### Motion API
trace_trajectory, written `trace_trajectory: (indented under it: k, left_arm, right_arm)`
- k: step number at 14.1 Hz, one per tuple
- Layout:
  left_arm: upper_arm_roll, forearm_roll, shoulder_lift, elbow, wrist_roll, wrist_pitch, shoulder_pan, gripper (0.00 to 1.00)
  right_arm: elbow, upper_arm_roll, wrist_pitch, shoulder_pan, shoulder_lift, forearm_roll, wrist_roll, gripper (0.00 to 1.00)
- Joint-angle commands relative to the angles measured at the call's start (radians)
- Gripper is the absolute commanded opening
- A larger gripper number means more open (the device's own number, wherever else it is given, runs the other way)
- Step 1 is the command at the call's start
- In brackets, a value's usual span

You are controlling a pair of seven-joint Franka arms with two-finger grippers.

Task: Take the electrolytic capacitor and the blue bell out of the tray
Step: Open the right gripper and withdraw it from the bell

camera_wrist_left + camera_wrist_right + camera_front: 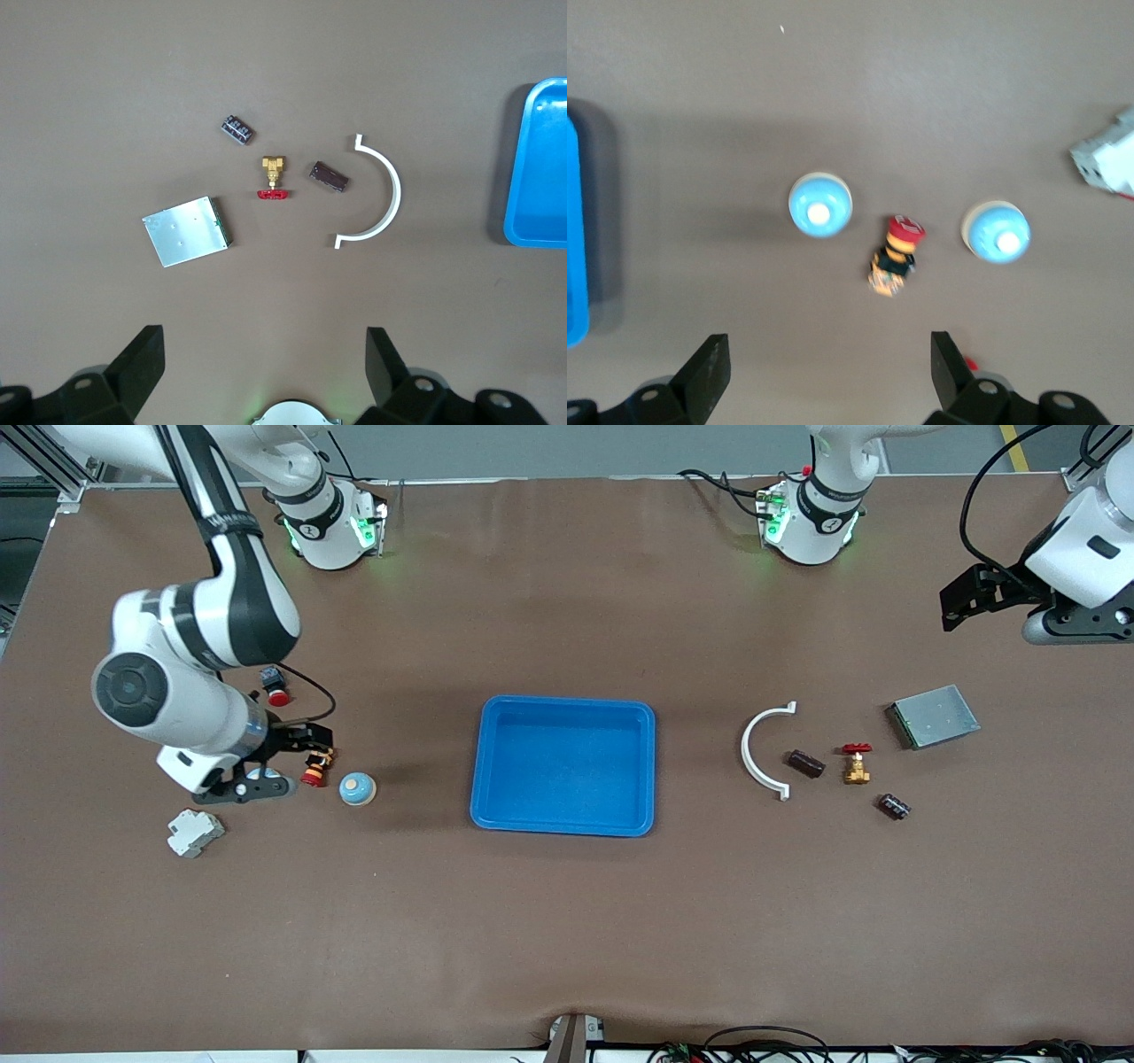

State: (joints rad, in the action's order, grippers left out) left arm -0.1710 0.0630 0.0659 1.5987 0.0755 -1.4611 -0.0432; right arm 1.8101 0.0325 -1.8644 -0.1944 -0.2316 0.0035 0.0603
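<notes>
A light blue bell (357,788) sits between the blue tray (567,704) and my right gripper (266,775). That gripper hangs open and empty well above the table. The right wrist view shows this bell (819,204) and a second bell (996,232), with the open right gripper (828,345) short of both. A dark capacitor (894,806) (237,129) lies toward the left arm's end. My left gripper (961,602) (264,341) is raised, open and empty, over the table near that end.
Between the bells lies a red-and-yellow push button (314,769) (895,257). A red button (275,686) and a white breaker (195,833) lie near the right arm. A white curved clip (762,753), dark brown block (806,763), brass valve (856,766) and metal box (932,716) surround the capacitor.
</notes>
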Motion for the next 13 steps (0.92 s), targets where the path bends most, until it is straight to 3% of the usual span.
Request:
trace_trajectory:
  k: [1,6,10,13]
  left_arm:
    - [-0.005,0.020,0.017,-0.005,-0.025,0.010,-0.009,1.00]
    - [0.005,0.003,0.035,0.006,-0.028,-0.041,-0.014,1.00]
    - [0.005,-0.058,0.035,0.010,-0.048,-0.068,-0.059,1.00]
    - [0.010,-0.071,0.035,0.009,-0.053,-0.065,-0.060,1.00]
  right_arm:
    - [-0.023,-0.022,0.088,0.058,0.070,0.009,0.004,1.00]
    - [-0.097,-0.032,0.180,0.133,0.165,0.009,-0.011,1.00]
    - [-0.097,-0.256,0.192,0.373,0.262,0.007,-0.010,1.00]
    - [-0.136,-0.263,0.260,0.401,0.313,0.000,-0.004,1.00]
